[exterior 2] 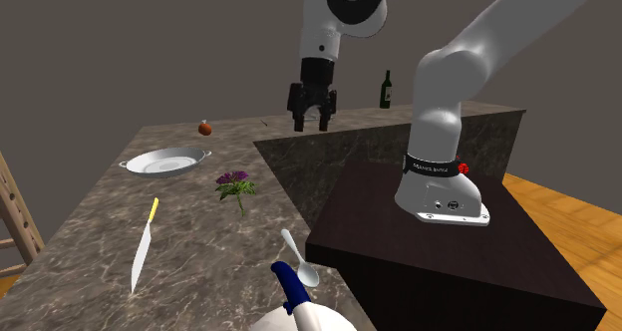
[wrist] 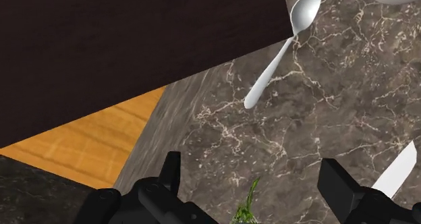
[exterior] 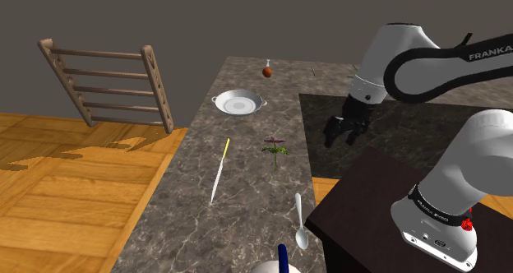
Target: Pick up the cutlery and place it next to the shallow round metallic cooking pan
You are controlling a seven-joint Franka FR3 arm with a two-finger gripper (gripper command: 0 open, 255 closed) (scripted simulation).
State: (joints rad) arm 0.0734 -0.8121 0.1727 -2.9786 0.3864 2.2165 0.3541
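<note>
The end effector [exterior: 343, 136] hangs open and empty, right of centre above the surface [exterior: 255, 205]; the spoon [exterior: 300, 222] lies bottom centre, the pan [exterior: 238, 104] upper centre.

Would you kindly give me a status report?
Gripper open, empty, above counter. Spoon and knife lie untouched; pan beyond. Small plant between spoon and pan.

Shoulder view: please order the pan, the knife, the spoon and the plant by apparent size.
1. Pan.
2. Knife.
3. Spoon, nearly as long as the knife but nearer the camera, so unsure.
4. Plant.
</note>
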